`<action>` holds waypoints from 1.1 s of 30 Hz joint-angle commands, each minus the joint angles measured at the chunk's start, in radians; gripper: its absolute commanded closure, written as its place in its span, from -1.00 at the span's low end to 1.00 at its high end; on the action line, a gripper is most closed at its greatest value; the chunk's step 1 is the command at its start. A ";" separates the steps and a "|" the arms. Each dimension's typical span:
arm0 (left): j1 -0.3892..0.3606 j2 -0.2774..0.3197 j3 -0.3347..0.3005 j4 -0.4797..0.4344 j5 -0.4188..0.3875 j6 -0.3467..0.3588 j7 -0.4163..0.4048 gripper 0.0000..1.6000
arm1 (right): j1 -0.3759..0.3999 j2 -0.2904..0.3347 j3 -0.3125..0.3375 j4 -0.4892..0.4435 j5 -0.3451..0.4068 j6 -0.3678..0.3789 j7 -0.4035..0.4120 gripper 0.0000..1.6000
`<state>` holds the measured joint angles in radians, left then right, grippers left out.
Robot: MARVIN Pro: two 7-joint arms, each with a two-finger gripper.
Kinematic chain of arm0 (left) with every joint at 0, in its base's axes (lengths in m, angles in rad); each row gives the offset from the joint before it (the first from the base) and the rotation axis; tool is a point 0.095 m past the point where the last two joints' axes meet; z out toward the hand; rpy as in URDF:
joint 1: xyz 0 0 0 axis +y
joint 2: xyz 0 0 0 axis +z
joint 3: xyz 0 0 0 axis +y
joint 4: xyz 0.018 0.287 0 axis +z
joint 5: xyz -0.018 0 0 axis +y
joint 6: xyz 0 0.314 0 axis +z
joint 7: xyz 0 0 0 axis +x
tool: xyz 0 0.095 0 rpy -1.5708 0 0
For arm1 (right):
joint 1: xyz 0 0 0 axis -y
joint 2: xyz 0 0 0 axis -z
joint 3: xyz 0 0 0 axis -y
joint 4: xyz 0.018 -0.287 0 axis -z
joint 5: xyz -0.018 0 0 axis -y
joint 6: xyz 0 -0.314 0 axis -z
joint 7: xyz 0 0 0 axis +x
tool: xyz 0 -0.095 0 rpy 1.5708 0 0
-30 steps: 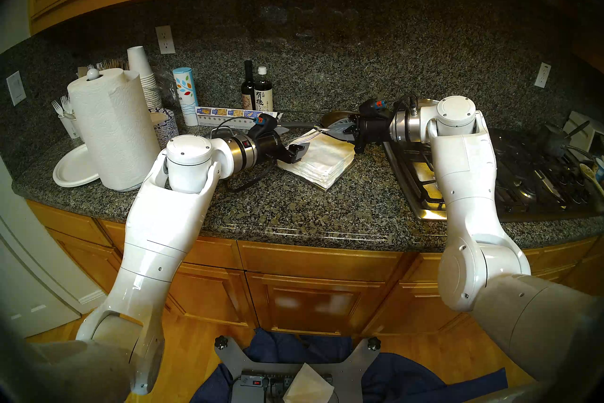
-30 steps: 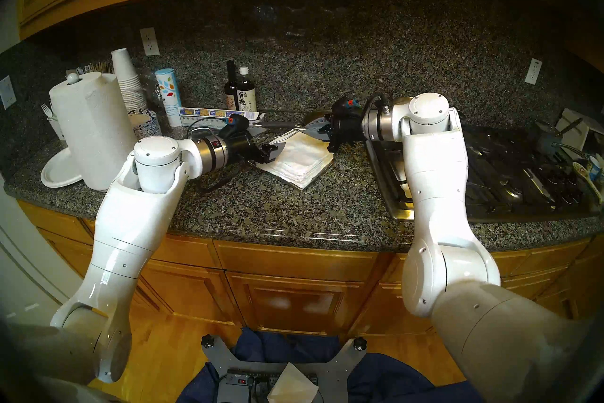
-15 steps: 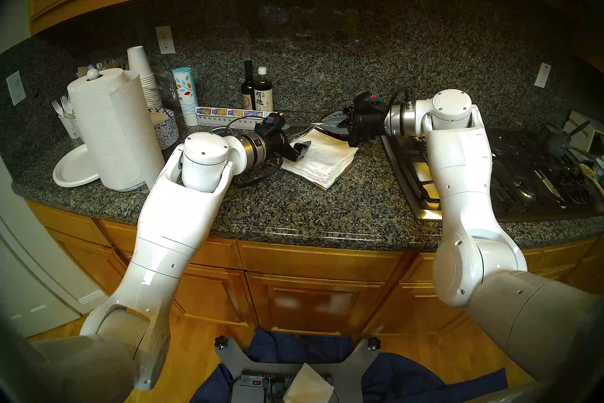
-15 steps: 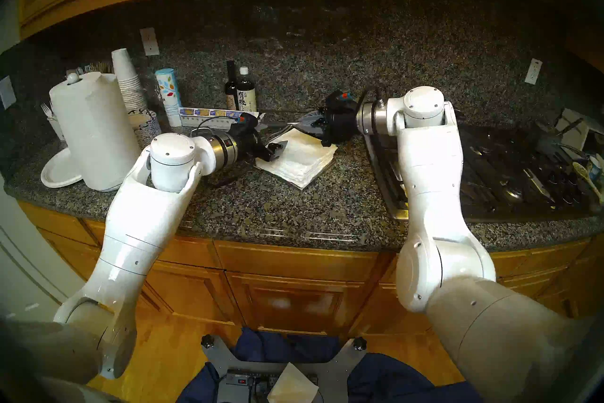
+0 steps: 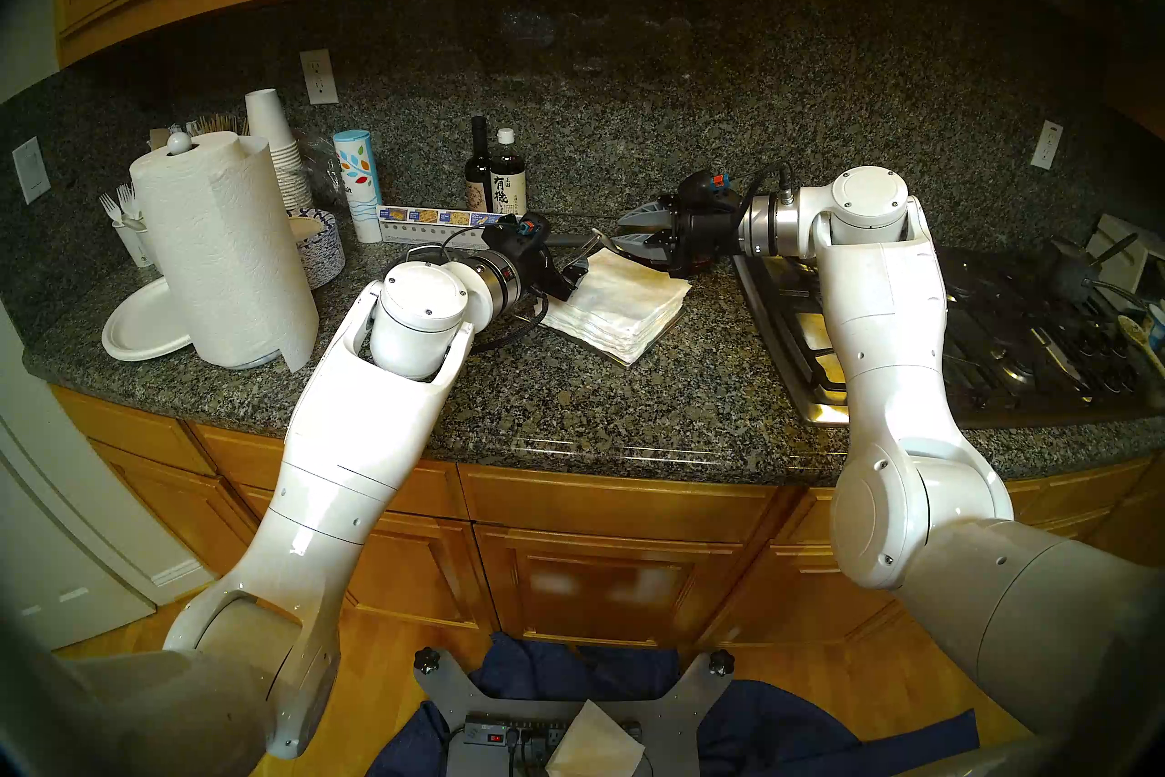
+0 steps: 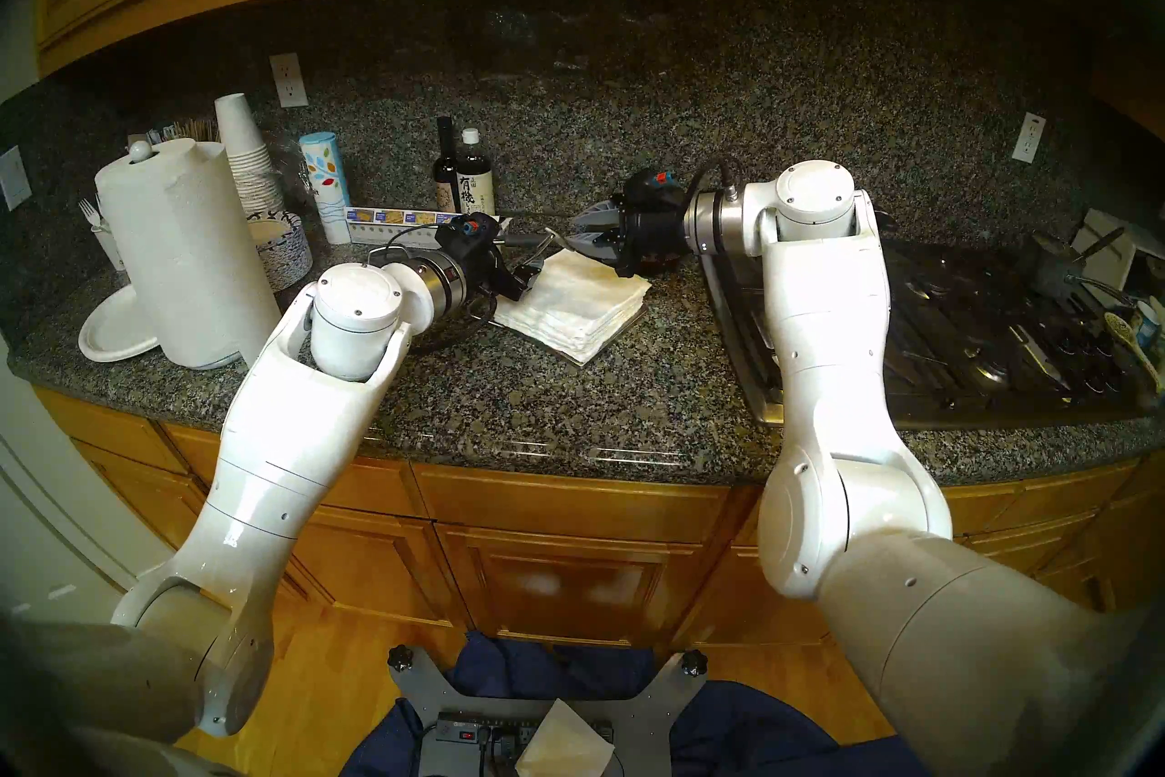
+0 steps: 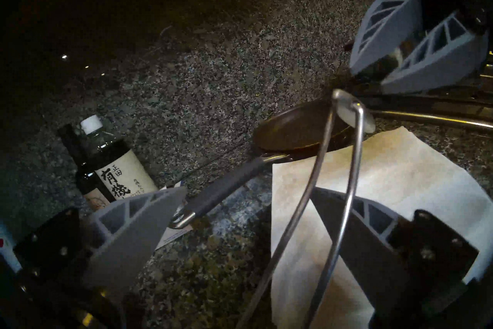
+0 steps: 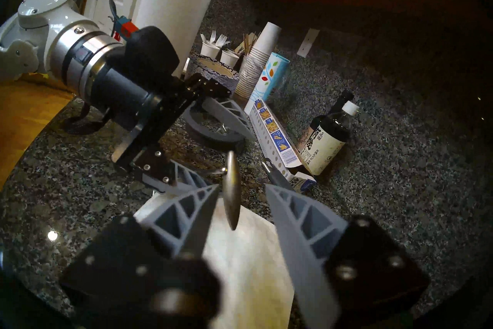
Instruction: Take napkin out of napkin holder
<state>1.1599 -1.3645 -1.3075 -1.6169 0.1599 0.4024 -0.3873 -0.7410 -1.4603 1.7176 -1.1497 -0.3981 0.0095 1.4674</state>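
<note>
At left of centre in the head view, the left gripper stands fully released, one finger over the near-left corner of the napkin stack. The napkin lies topmost on that stack, centre frame, on the napkin holder base. The holder's wire arm is raised, tilted up off the paper. Right of centre, the right gripper is parted, fingers flanking the arm's pointed bar without touching. The frying pan sits just behind.
</note>
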 commanded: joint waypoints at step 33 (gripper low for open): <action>0.076 0.034 -0.130 -0.141 -0.097 -0.032 -0.016 -1.00 | -0.038 0.055 -0.010 -0.107 -0.008 0.075 0.016 -0.42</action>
<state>1.2437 -1.3377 -1.4065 -1.7027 0.1123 0.3922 -0.3599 -0.8092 -1.4056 1.7219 -1.2403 -0.4081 0.0828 1.4854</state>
